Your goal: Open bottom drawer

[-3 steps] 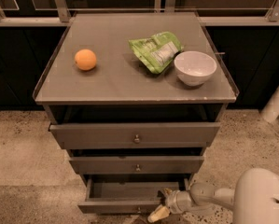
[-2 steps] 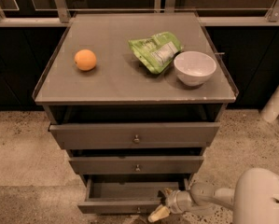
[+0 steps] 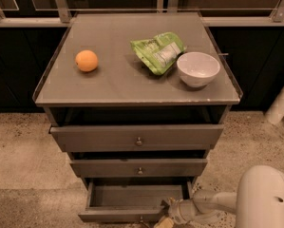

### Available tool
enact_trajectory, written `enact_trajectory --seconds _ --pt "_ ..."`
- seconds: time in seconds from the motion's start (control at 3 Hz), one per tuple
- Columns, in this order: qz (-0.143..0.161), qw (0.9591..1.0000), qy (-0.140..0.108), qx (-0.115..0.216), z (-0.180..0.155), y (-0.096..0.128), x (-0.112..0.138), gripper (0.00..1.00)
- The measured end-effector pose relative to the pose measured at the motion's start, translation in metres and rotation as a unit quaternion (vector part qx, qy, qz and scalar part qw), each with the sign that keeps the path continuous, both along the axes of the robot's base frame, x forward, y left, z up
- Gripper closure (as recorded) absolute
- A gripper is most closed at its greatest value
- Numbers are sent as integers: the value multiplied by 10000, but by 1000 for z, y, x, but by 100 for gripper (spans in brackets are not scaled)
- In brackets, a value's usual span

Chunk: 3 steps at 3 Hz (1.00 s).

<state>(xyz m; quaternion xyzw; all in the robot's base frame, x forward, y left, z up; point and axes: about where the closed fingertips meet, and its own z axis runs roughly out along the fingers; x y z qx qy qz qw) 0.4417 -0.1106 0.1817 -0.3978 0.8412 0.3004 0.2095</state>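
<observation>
Pulled out under the middle drawer (image 3: pixel 138 167): bottom drawer (image 3: pixel 132 196), grey inside bared. At its front edge, right of centre: gripper (image 3: pixel 164 218), wide open. On the cabinet top (image 3: pixel 118 87): orange (image 3: pixel 86 61) left, green snack bag (image 3: pixel 158 51) just beside white bowl (image 3: pixel 198 69), print unreadable

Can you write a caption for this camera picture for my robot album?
The robot's claw sits at the front edge of the pulled-out bottom drawer.
</observation>
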Motion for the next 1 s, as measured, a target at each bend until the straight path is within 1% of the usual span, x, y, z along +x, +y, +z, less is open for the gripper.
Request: enact_trajectory --seconds 0.33,0.67,1.0 --pt "-82 9998 198 34 6 -4 -36 0" --pt "-252 9997 43 68 13 -10 -40 0" --pt "-449 9989 26 99 13 -20 -45 0"
